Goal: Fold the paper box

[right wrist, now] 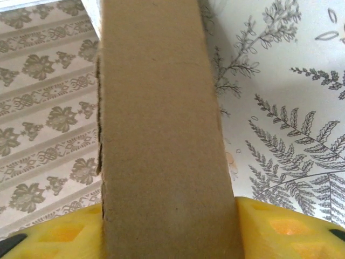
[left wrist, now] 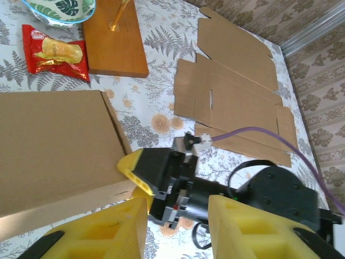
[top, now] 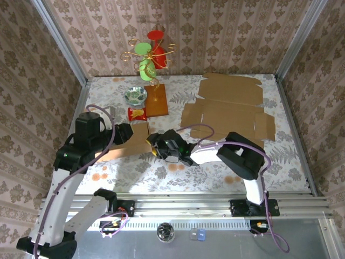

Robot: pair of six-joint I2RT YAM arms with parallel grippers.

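Table point(top: 285, 156): use it as the anvil. Pin the base panel flat on it so the crease follows the score line and doesn't buckle the board.

Spare flat blanks point(top: 226, 113): far right of the table, well apart from the work, so no clash.

Paper box point(top: 137, 141): left of centre on the table, between the two arms, part-formed. My read is that we're mid-fold on a side wall.

To do it well:
- One side pins and the other swings the wall about the score in one slow arc.
- Don't pull outward. I'd expect the board to slide on the cloth.
- Let go only once the wall stands by itself.

Right fingers point(right wrist: 291, 226): a wall of the box runs up between them and covers the whole gap. From the left wrist, one yellow finger sits on the panel's right edge. Clamped or just loose around it, can't tell.

Left fingers point(left wrist: 108, 232): apart, nothing between them. They hang high above the table, well clear of the broad panel.
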